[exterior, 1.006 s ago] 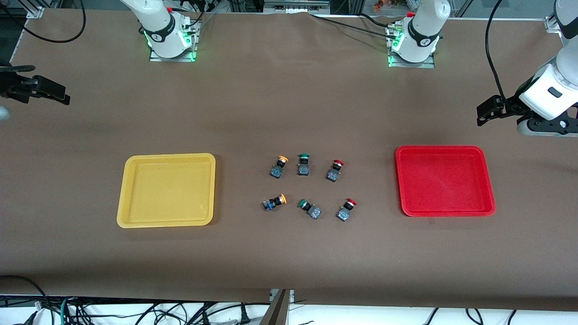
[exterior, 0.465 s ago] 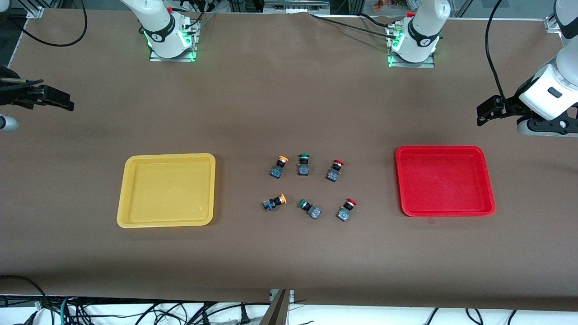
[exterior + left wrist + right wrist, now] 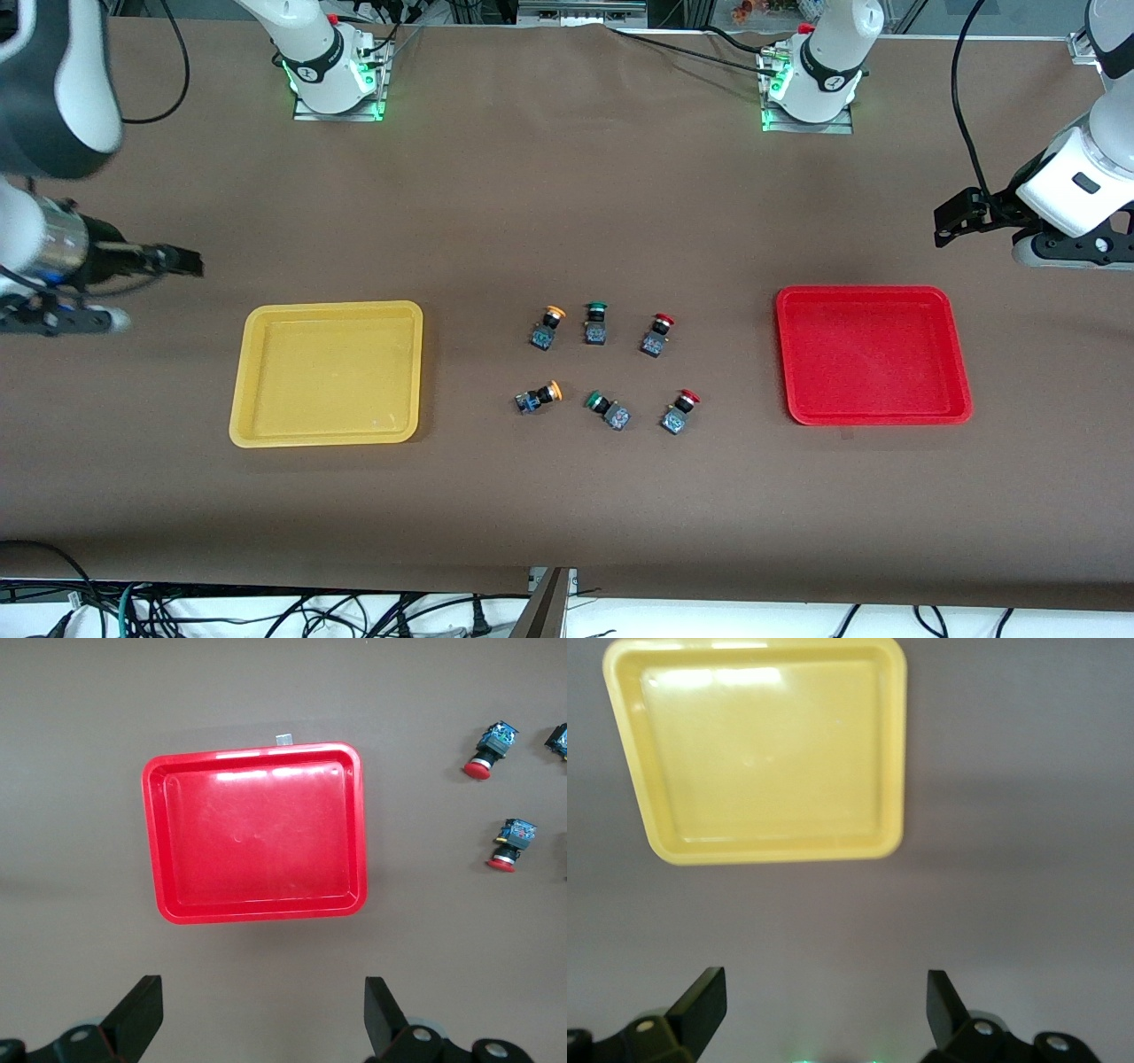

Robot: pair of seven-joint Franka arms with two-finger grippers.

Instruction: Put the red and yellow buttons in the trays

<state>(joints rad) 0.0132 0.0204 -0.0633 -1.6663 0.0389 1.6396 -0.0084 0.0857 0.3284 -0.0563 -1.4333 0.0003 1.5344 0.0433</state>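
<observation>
red tray (image 3: 873,354) and yellow tray (image 3: 328,372) show no readable writing.

So the six tiny push-button switches (image 3: 602,368) sit in two rows of three, right between the yellow shallow plastic tray (image 3: 326,373) at the right arm's end and the red shallow plastic tray (image 3: 873,354) at the left arm's end. Both trays hold nothing.

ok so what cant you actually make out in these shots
- Right gripper, front view: blurred; arm cut off at the edge.
- Green buttons, front view: too small for base detail.
- Yellow buttons: outside both wrist views.
- Left gripper, left wrist view: fingers cut off by the edge.
</observation>
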